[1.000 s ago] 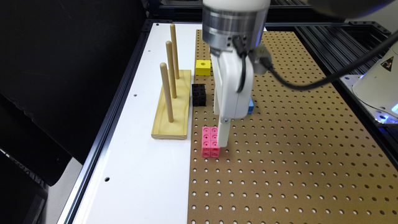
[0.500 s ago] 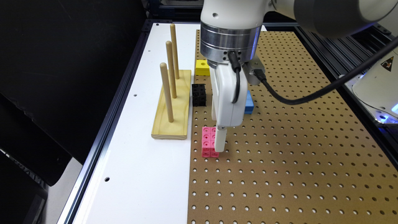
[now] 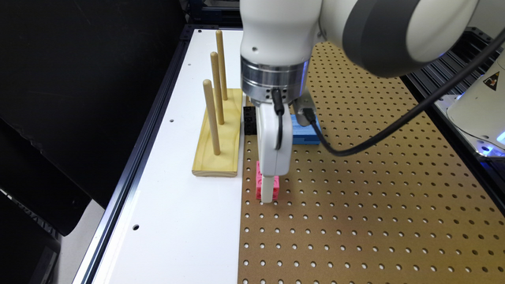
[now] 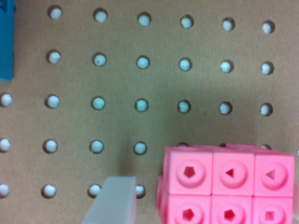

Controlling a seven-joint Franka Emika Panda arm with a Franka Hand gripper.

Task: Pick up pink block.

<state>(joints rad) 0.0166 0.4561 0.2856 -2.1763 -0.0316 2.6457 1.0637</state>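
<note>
The gripper [image 3: 267,193] is right down at the brown pegboard [image 3: 375,189], its white finger [image 3: 267,192] standing in front of the pink block [image 3: 259,184] as the exterior view sees it. From the wrist camera one pale finger [image 4: 112,200] sits just beside the pink block [image 4: 229,186], with a thin strip of board between them; the other finger is out of the picture, but the gripper is released and not clenched on anything. The pink block lies flat on the pegboard, its dimpled cubes facing up. A little way behind the gripper sits a blue block [image 3: 304,133], partly hidden by the wrist, and next to that a black block [image 3: 249,120]. Off to the exterior view's left of the gripper, on the white table strip [image 3: 185,205], stands a wooden base with three upright pegs [image 3: 218,130]. A black cable [image 3: 394,126] loops away from the wrist.
</note>
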